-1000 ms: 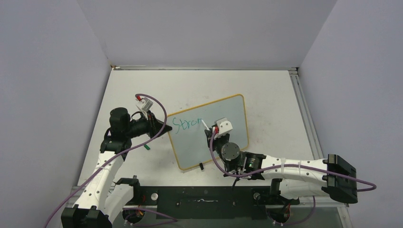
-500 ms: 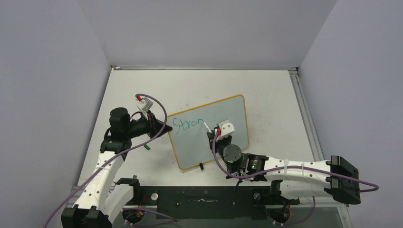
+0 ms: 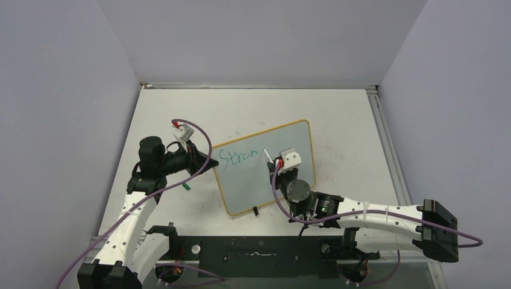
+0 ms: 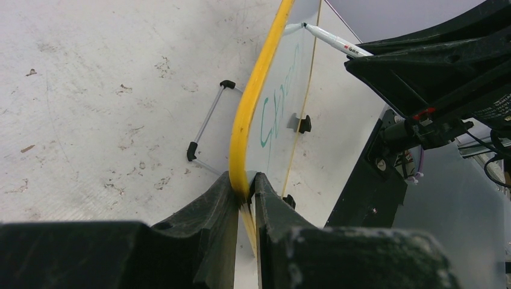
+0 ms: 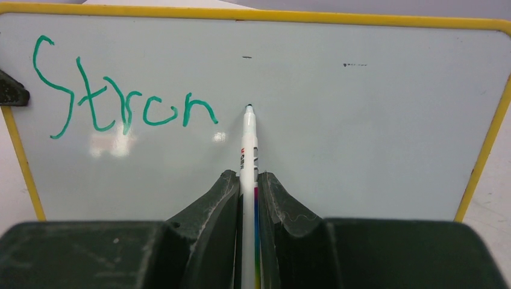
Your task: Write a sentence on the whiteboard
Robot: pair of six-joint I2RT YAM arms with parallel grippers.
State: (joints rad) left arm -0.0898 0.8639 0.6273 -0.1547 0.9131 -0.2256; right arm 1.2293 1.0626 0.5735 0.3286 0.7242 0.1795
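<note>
Whiteboard [image 3: 244,188]: it is resting on the bench [image 3: 349,129], between the two arms.
Left end effector [image 4: 243,185]: it is clamping the yellow frame at the board's left edge.
Right end effector [image 5: 248,183]: it is gripping the marker [image 5: 248,144], with the tip just right of the "n". I cannot tell if the tip is touching.
Sentence [image 5: 123,105]: it is showing only "Stron" in green.
Step in hand: the "g" is probably coming next.
Doing it well: pressing lightly, matching the letter height, leaving a small gap, and letting the left grip resist the push.
</note>
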